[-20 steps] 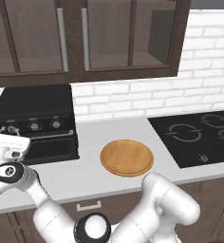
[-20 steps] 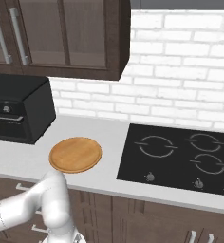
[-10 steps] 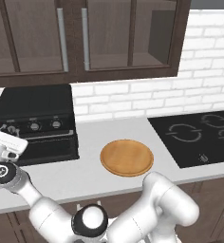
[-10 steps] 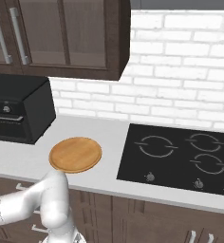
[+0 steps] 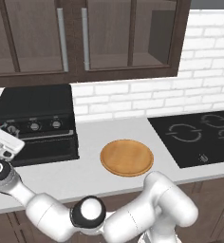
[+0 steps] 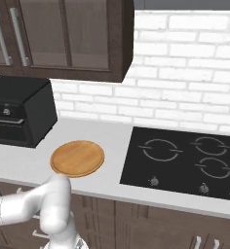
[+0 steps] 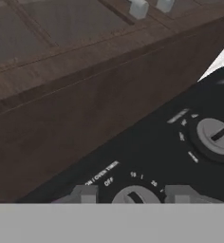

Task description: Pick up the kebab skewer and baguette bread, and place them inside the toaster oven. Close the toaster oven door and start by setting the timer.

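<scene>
Silver timer knob sits between half-open gripper fingertips in hand view.

grey counter (toaster oven, wooden plate, cooktop)

Black toaster oven with silver knobs, tan wooden plate, white-brick wall.

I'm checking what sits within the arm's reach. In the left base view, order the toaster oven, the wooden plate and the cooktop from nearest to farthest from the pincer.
1. Toaster oven: far left, right at the pincer, whose fingers flank a timer knob in the hand view.
2. Wooden plate: mid-counter, right of the oven.
3. Cooktop: far right.
</scene>
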